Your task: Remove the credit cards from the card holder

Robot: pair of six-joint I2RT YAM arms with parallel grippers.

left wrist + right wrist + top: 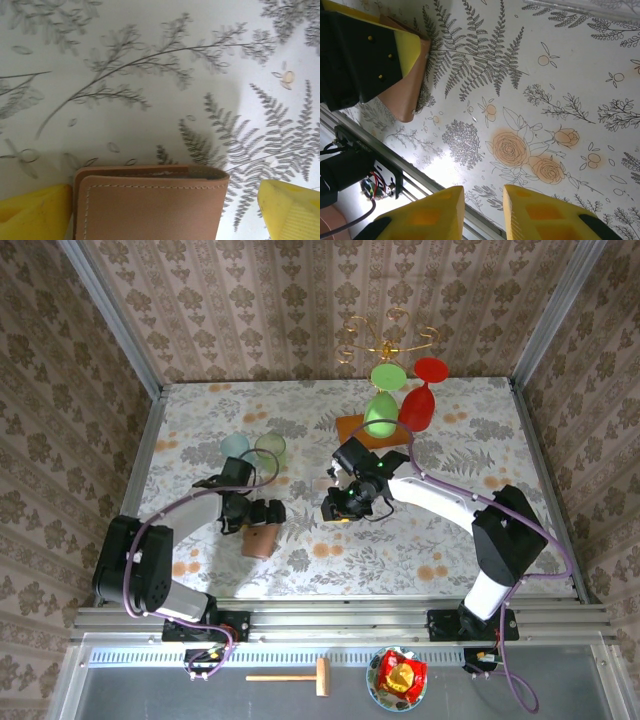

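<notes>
The card holder [150,205] is a brown leather wallet, folded shut and lying flat on the floral tablecloth, also visible from above [260,540]. My left gripper [165,187] stands open around it. Its left finger [35,210] sits against the holder's left edge, and the right finger [290,207] stays apart from the other edge. The top view puts this gripper [268,512] just behind the holder. My right gripper [483,192] hovers over bare cloth to the right [335,506], a narrow gap between its fingers and nothing in it. The holder [407,95] lies under the left gripper's fingers. The credit cards are hidden.
A green goblet [380,412] and a red goblet [420,400] are upside down at the back, beside a gold stand [385,340]. Two pale cups [235,447] [270,448] sit behind the left gripper. The table's near rail [395,160] runs close by.
</notes>
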